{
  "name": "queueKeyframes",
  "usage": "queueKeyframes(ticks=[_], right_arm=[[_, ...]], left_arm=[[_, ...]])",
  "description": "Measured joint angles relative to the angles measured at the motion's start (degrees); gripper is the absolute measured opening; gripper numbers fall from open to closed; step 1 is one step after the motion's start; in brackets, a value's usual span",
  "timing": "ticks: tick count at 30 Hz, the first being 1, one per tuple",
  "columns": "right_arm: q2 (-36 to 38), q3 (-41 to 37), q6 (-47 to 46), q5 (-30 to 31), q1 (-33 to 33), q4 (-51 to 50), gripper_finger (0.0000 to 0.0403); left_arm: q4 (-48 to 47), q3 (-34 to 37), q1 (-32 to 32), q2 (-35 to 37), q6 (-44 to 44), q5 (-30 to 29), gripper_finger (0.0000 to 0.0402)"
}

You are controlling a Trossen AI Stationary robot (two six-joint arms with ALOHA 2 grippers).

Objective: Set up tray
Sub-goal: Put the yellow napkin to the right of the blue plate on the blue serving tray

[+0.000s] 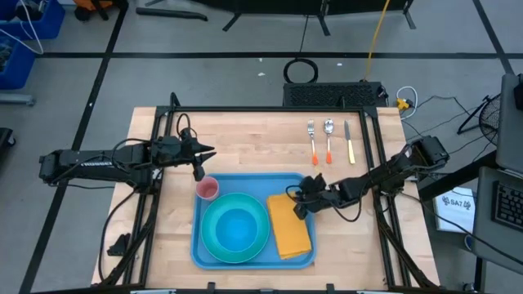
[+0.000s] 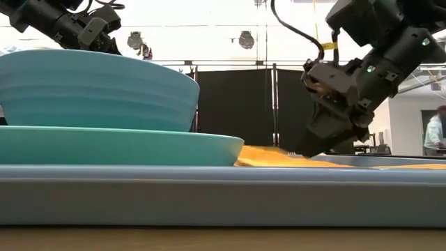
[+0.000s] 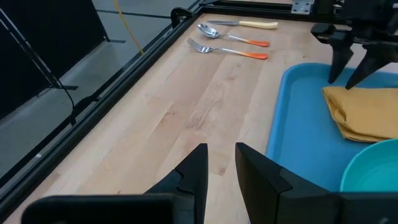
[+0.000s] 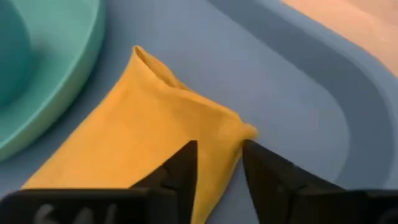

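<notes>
Tray nearly dressed: right arm busy at the napkin, cutlery waiting.

At about nine o'clock on the pale wooden table (image 1: 245, 139), the left gripper (image 1: 198, 167) hovers beside the small pink plastic cup (image 1: 207, 189), jaws a narrow gap apart and holding nothing; it seems parked clear of the work. The large flat blue plastic tray (image 1: 249, 179) lies at the table's near centre, toward six o'clock, carrying the cup in its far-left corner, a round turquoise bowl (image 1: 235, 228) on a matching plate (image 1: 214, 245), and the folded yellow-orange cloth napkin (image 1: 292, 229) along its right side. The right gripper (image 1: 299, 198), reaching in from three o'clock, sits low over the napkin's far corner, jaws slightly parted astride the fold, probably to square it. At twelve o'clock, off the tray, lie an orange-handled fork (image 1: 312, 140), spoon (image 1: 328, 139) and cream-handled knife (image 1: 349, 141), likely next.
</notes>
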State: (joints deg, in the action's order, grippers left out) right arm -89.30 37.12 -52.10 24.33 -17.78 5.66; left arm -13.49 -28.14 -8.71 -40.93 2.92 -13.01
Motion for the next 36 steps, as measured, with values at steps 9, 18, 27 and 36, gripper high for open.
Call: queueKeyframes(ticks=[9, 18, 27, 36], right_arm=[[0.0, 0.0, 2.3, -6.5, 0.9, 6.0, 0.0172], [0.0, 0.0, 4.8, -25.1, -0.3, 20.2, 0.0035], [0.0, 5.8, 9.6, -27.2, 1.5, -0.1, 0.0], [-0.5, 15.4, 20.5, -29.6, 3.1, -11.2, 0.0]], left_arm=[[-0.1, 0.0, 0.0, 0.0, 0.1, 0.0, 0.0088], [0.0, 0.0, 0.0, 0.0, 0.0, 0.0, 0.0088], [0.6, 0.0, 0.0, 0.0, 0.1, 0.0, 0.0088], [1.5, 0.0, 0.0, 0.0, 0.6, 0.0, 0.0088]])
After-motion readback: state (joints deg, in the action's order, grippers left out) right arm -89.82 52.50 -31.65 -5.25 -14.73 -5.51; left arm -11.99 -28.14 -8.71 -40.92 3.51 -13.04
